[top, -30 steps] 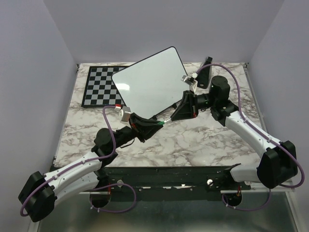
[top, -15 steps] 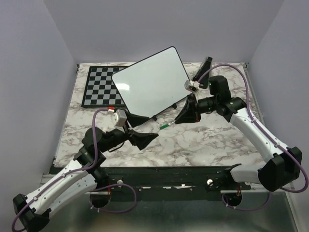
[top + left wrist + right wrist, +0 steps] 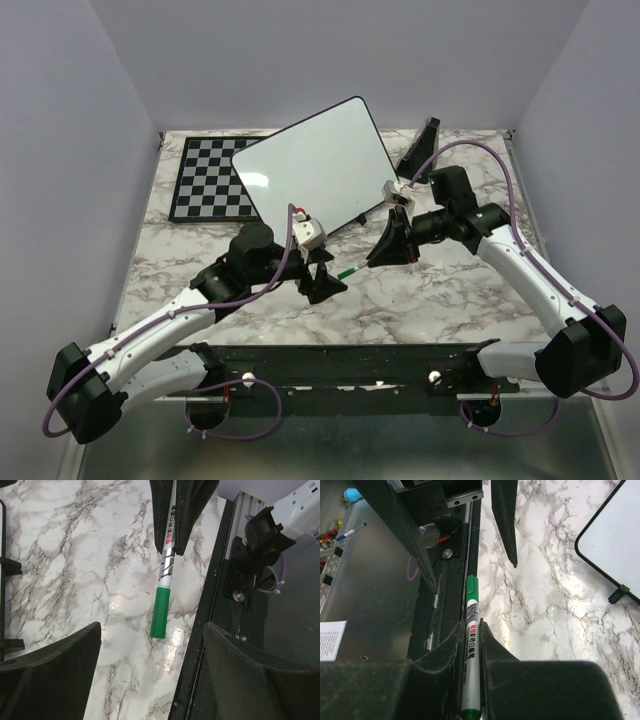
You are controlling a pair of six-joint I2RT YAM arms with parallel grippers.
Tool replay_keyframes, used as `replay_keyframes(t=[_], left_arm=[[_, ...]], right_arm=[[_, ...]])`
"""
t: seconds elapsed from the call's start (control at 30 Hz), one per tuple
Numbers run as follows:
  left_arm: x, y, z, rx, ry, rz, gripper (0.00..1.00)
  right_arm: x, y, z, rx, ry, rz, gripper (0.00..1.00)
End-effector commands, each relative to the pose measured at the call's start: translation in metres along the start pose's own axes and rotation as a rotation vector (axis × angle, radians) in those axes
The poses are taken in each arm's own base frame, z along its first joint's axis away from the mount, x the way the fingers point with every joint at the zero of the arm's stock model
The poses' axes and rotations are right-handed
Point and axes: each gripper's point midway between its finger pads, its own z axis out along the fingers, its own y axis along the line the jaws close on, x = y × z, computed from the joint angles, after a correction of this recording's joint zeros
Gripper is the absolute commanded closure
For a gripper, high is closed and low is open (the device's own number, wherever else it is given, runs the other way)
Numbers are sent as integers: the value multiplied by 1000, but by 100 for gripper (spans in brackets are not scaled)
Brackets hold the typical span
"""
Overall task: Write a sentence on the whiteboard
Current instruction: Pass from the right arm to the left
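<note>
The whiteboard [image 3: 315, 165] is tilted up at the back of the table, and no sentence is in view on its face; its corner [image 3: 615, 545] also shows in the right wrist view. My right gripper [image 3: 372, 260] [image 3: 470, 627] is shut on a silver marker [image 3: 471, 665] [image 3: 352, 268] [image 3: 167, 555], whose green cap [image 3: 160, 612] [image 3: 472, 590] points toward the left arm. My left gripper [image 3: 328, 285] [image 3: 152, 627] is open. The tip of the cap sits between its fingers [image 3: 45, 675] without touching either one.
A black-and-white chessboard [image 3: 205, 180] lies at the back left, partly under the whiteboard. A black wedge-shaped piece [image 3: 428, 135] stands at the back right. The table's black front rail [image 3: 215, 605] runs just below both grippers.
The left gripper opened off the marker's cap end, drew back to the left, then turned and came back to the cap. The right gripper kept the marker and shifted slightly toward the front.
</note>
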Motion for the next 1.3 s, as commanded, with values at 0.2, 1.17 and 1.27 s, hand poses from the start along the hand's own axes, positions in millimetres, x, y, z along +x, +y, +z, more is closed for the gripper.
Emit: replay_keyframes(t=[0.2,1.17,1.27], left_arm=[[10,-11,20,113,121,42,30],[-13,-10,20,20,-112,-40,100],[-15,-10,20,18,-137,-64,100]], right_arm=[[8,4,1,-33,18,6,99],[-14,21,9,-234,-97,193,42],[-16,19,10,-234,-100,199,39]])
